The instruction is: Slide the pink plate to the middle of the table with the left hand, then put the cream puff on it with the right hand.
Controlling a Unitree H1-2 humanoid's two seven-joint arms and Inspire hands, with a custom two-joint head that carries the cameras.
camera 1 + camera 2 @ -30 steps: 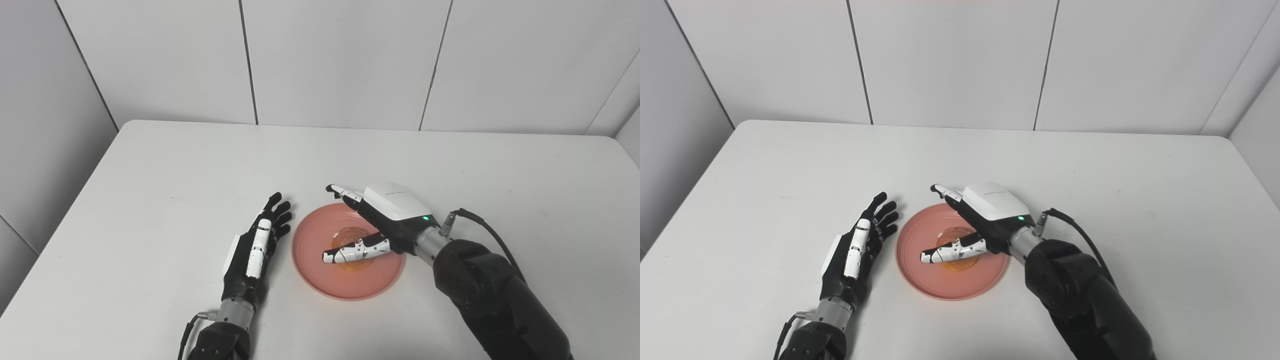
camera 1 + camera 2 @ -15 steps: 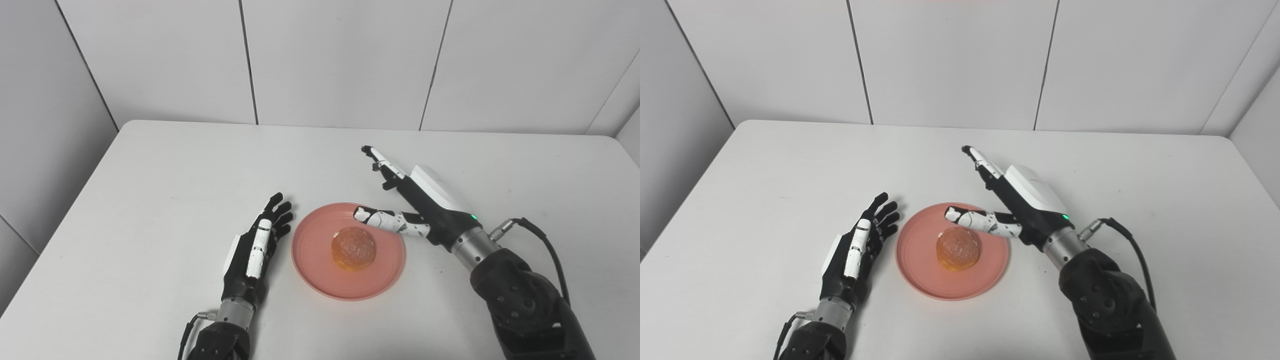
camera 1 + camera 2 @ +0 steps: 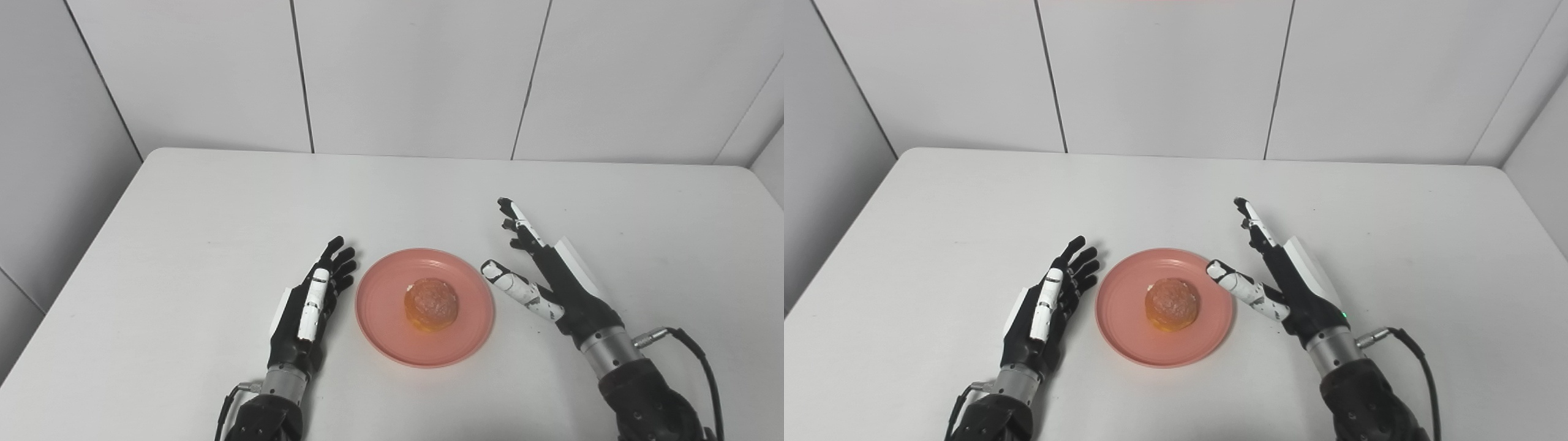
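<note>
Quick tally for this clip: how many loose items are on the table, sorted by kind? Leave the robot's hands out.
Round pink plastic plate: 1
Golden-brown round cream puff, resting on the plate: 1
Total: 2

Two black-and-white robot hands on black arms.
Left hand (image 3: pixel 308 306): black fingers, white strip along thumb, white plate on back edge, silver metal wrist ring, thin black cable at wrist, matte black forearm. Right hand (image 3: pixel 554 285): black body w/ white back cover, thumb white w/ black speckles, white segment on one finger, black tips; small green LED near wrist in right eye view; silver wrist cuff w/ metal connector plug, black cable looping off, matte black forearm.
</note>
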